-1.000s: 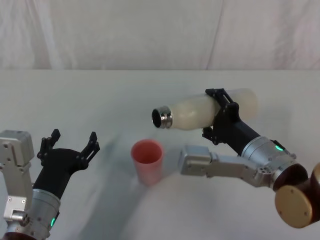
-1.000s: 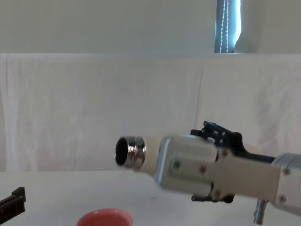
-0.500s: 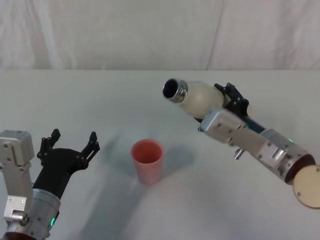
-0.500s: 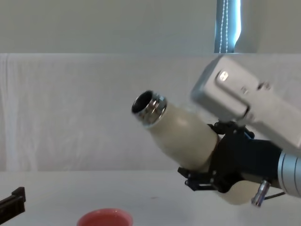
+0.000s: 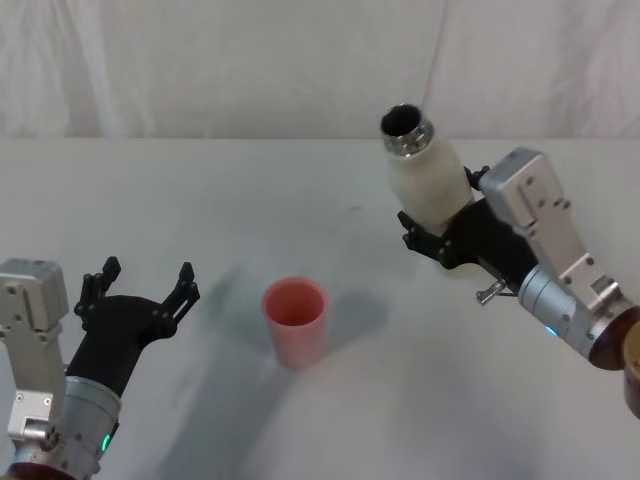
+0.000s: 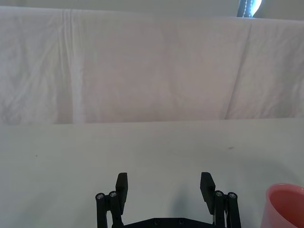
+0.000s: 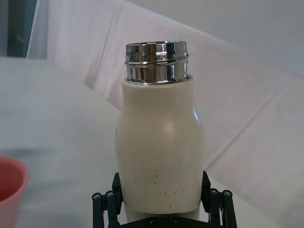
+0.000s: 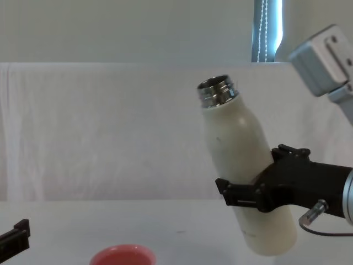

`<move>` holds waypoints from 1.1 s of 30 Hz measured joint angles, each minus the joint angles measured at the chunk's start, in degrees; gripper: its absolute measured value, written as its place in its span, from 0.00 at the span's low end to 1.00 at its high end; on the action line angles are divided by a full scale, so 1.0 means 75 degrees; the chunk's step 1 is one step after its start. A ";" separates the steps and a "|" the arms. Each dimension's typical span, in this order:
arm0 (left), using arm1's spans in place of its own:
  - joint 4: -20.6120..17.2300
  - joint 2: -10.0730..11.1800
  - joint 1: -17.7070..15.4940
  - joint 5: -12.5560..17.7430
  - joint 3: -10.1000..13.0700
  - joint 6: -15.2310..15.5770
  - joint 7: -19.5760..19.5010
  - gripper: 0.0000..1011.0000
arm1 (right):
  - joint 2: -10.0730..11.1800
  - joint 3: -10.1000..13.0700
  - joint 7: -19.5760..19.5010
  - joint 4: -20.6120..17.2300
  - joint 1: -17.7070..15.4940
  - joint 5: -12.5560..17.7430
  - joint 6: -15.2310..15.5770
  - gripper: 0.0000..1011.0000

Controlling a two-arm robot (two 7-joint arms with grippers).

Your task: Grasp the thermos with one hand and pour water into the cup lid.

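Thermos (image 5: 424, 185) held clear of the table (image 5: 200, 210), near upright with a slight lean, steel neck open and pointing up; chest view shows its base off the surface. Right gripper (image 5: 441, 235) clamped around the lower body, 1 finger (image 8: 237, 193) on each side. Cup lid (image 5: 295, 322) stands upright on the table, well to the left of the thermos and nearer the robot, mouth open. Left gripper (image 5: 137, 297) idle, jaws spread, low at the robot's left, near the cup lid but not touching. Judgement: bottle reads as righted, so the step in hand is setting it down. Do it well by lowering vertically, landing the base flat, well apart from the cup lid, and releasing only once it stands steady.
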 joint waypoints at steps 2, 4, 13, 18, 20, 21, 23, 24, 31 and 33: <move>0.0000 0.0001 0.0000 0.0000 0.0000 0.0000 0.0000 0.99 | -0.0063 0.0102 0.0016 0.0024 -0.0035 0.0292 0.0046 0.94; 0.0000 0.0000 0.0000 0.0000 0.0000 0.0000 0.0000 0.99 | -0.0103 0.0171 0.0023 0.0039 -0.0058 0.0491 0.0079 0.94; 0.0000 0.0001 0.0000 0.0000 0.0000 0.0000 0.0000 0.99 | -0.0347 0.0550 0.0107 0.0118 -0.0188 0.1700 0.0299 0.94; 0.0000 0.0000 0.0000 0.0000 0.0000 0.0000 0.0001 0.99 | -0.0402 0.0627 0.0104 0.0159 -0.0216 0.2046 0.0329 0.94; 0.0000 0.0000 0.0000 0.0000 0.0000 0.0000 0.0000 0.99 | -0.0409 0.0635 0.0094 0.0173 -0.0222 0.2117 0.0326 0.94; 0.0000 0.0001 0.0000 0.0000 0.0000 0.0000 0.0001 0.99 | -0.0415 0.0643 0.0070 0.0192 -0.0230 0.2198 0.0308 0.94; 0.0000 0.0001 0.0000 0.0000 0.0000 0.0000 0.0000 0.99 | -0.0426 0.0657 0.0040 0.0232 -0.0245 0.2323 0.0255 0.94; 0.0000 0.0001 0.0000 0.0000 0.0000 0.0000 0.0000 0.99 | -0.0431 0.0661 0.0037 0.0248 -0.0248 0.2370 0.0250 0.94; 0.0000 0.0000 0.0000 0.0000 0.0000 0.0000 0.0000 0.99 | -0.0414 0.0632 -0.0039 0.0319 -0.0257 0.2625 0.0199 0.94; 0.0000 0.0001 0.0000 0.0000 0.0000 0.0000 0.0000 0.99 | -0.0395 0.0612 -0.0074 0.0321 -0.0257 0.2641 0.0181 0.94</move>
